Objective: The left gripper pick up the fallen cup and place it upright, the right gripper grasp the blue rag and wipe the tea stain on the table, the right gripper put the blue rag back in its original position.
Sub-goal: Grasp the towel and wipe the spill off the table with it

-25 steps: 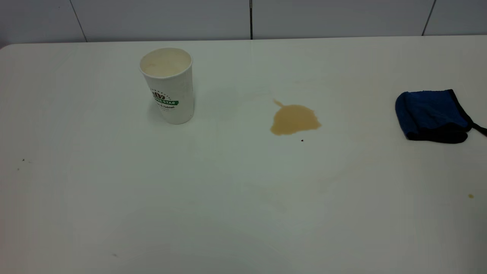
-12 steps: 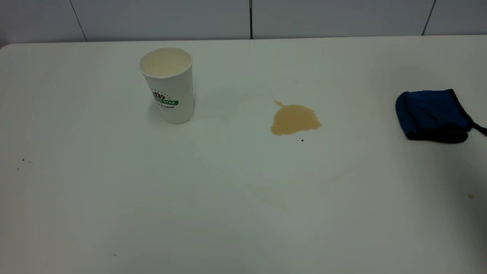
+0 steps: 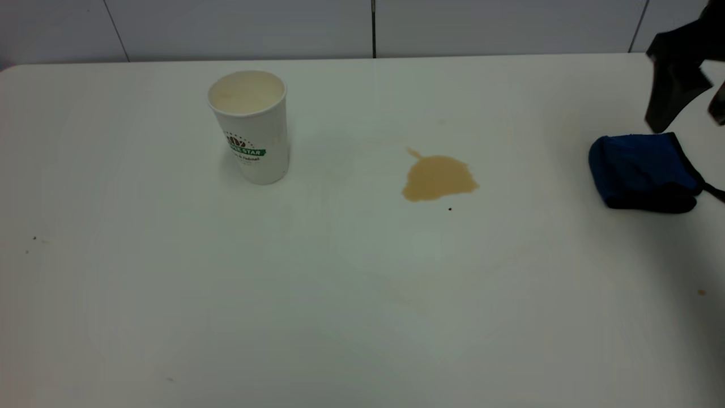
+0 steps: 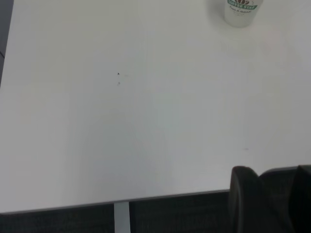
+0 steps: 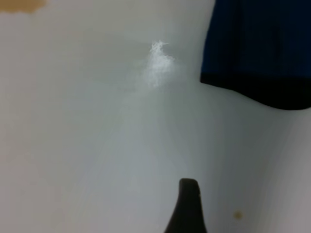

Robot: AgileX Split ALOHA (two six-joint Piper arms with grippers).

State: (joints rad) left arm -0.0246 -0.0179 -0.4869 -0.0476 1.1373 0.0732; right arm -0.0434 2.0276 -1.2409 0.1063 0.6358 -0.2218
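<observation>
The white paper cup [image 3: 252,127] stands upright at the back left of the table [image 3: 340,317], and its lower part shows as the cup [image 4: 240,12] in the left wrist view. The light brown tea stain [image 3: 439,178] lies mid-table. At the right edge the blue rag [image 3: 643,170] sits bunched with its black edging toward the front. My right gripper [image 3: 686,122] hangs open above and a little in front of the rag, touching nothing. In the right wrist view one finger [image 5: 188,206] shows, with the rag [image 5: 257,48] ahead. The left gripper [image 4: 272,194] is parked over the table's near-left edge.
A tiny orange-brown speck [image 3: 701,292] lies near the front right. A small dark speck [image 3: 450,209] sits just in front of the stain. A tiled wall [image 3: 374,28] runs along the table's far edge.
The right gripper has come into the exterior view at the upper right, above the rag. Cup, stain and rag have not moved.
</observation>
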